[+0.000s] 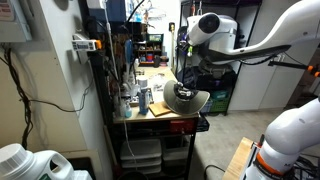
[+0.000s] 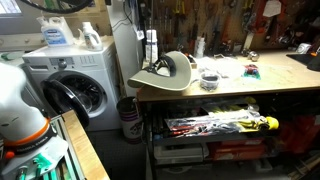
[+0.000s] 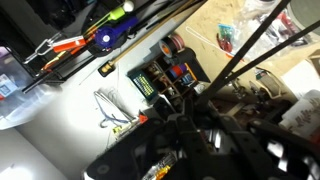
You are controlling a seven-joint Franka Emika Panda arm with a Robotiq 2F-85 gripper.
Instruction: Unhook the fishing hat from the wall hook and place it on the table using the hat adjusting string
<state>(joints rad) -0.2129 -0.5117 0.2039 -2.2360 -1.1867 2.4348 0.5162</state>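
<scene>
Fishing hat point(image 2: 165, 72) already down on table point(image 2: 250, 92) end, brim overhanging. My fingers point(image 1: 184, 72) clenched above; can't tell if hat adjusting string held. Left: let go, retreat.

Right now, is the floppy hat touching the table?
Touching. In an exterior view the hat sits on the wooden table, tilted at the edge, its brim raised and overhanging.
</scene>
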